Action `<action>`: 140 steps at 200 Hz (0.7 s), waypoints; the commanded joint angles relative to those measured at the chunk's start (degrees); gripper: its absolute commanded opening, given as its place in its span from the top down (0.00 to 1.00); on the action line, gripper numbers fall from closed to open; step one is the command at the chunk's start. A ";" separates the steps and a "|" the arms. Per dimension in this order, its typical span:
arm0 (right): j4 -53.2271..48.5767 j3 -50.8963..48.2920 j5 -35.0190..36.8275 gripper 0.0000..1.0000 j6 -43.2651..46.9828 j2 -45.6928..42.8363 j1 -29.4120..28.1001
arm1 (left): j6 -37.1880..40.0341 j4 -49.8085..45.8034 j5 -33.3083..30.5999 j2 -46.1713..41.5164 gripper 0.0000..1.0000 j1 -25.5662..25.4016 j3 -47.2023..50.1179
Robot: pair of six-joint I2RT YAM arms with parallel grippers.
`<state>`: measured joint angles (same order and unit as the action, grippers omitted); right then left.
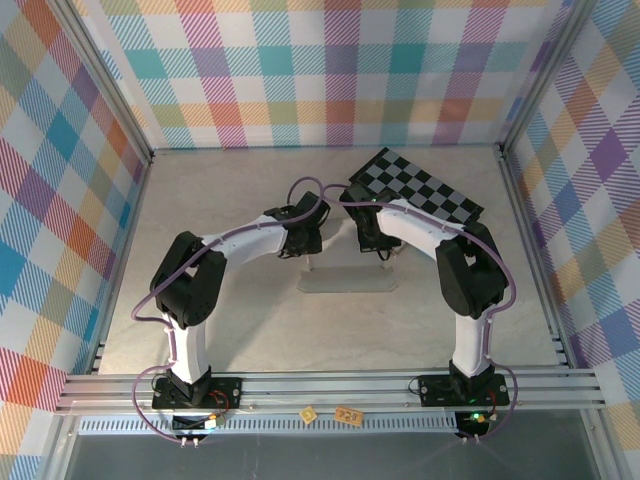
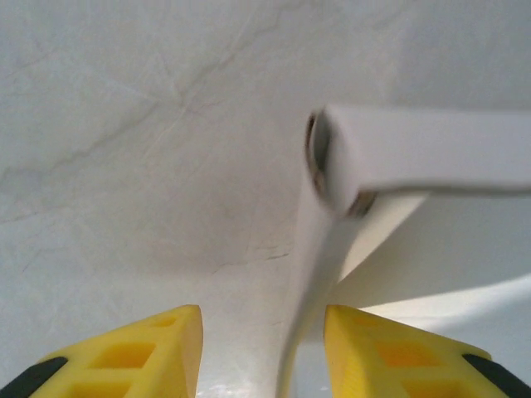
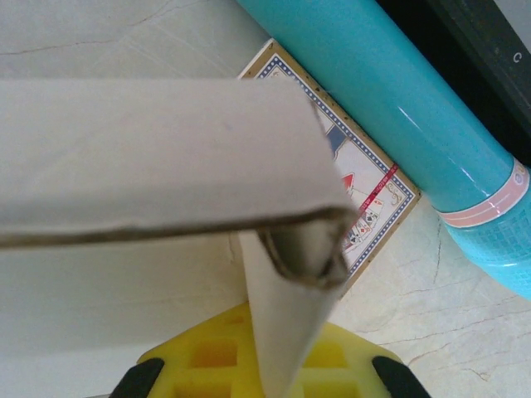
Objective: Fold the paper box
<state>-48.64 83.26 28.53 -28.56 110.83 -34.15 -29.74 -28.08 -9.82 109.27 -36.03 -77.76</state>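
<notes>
Pale tabletop, paper box centred

- Plain white to pale grey on the paper box.
- Black-and-grey checks on the board.
- Pastel multicolour plaid on the walls.
- Yellow with black patches on the fingers of the left gripper.
- Teal, pink-banded, on the tube.

Loads of free table left of the paper box and along its near side, so a gripper could come in there easily. The far side of the box is crowded, with the left arm and right arm both hanging over it. Behind-right of the box sits the checkered board. Close by its right end there's a teal tube beside what's maybe a printed card.
</notes>
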 commanded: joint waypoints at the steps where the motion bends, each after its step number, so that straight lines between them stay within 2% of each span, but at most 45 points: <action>1: -2.07 0.95 1.49 1.00 -0.72 -0.26 0.12 | 2.29 1.97 4.73 -0.24 0.59 1.39 -3.32; 35: -2.16 0.78 1.50 1.00 -0.87 -0.37 0.12 | 2.87 1.96 6.14 1.13 0.68 1.75 -3.32; 101: -2.37 1.25 1.40 1.00 -0.85 0.00 0.14 | 3.55 1.41 6.38 1.26 0.71 1.76 -1.80; 140: -2.43 1.17 1.52 1.00 -0.88 -0.06 0.11 | 4.16 0.71 4.89 2.16 0.81 1.75 -1.08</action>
<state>-49.04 83.26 28.56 -28.97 110.83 -34.15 -26.63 -26.30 -4.03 110.21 -34.39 -79.90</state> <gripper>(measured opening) 0.061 0.216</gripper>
